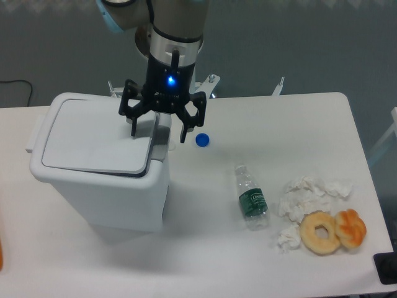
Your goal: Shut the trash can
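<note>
The trash can is a large white rectangular bin at the left of the table. Its flat lid lies down over the top, with a dark gap still showing along its front right edge. A grey latch sits at the right end of the lid. My gripper hangs at a tilt over that right end, fingers spread open, the left fingertip just above the lid and the right fingertip beyond the bin's edge. It holds nothing.
A blue bottle cap lies just right of the gripper. A clear plastic bottle with a green label lies mid-table. Crumpled white tissues and two doughnuts are at the front right.
</note>
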Available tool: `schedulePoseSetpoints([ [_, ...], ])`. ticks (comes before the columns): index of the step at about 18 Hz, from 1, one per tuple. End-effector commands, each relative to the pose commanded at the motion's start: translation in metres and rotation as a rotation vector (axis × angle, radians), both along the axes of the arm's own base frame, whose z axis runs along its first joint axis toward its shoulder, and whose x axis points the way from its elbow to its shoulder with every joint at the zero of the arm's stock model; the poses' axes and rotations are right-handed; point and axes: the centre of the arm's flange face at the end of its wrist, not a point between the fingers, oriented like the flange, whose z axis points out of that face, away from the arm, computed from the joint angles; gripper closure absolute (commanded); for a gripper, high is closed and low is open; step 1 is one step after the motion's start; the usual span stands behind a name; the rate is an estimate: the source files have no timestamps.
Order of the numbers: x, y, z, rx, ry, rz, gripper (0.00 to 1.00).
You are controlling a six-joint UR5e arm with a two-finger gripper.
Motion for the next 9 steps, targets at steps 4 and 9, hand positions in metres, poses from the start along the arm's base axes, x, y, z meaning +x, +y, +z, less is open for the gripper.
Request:
schedulePoseSetpoints([
  [4, -0.002, 0.0007, -0.0017, -0.002, -0.002, 0.0, 0.0],
  [9, -0.0031, 0.0004, -0.0027, -0.005, -0.003, 0.002, 0.0],
])
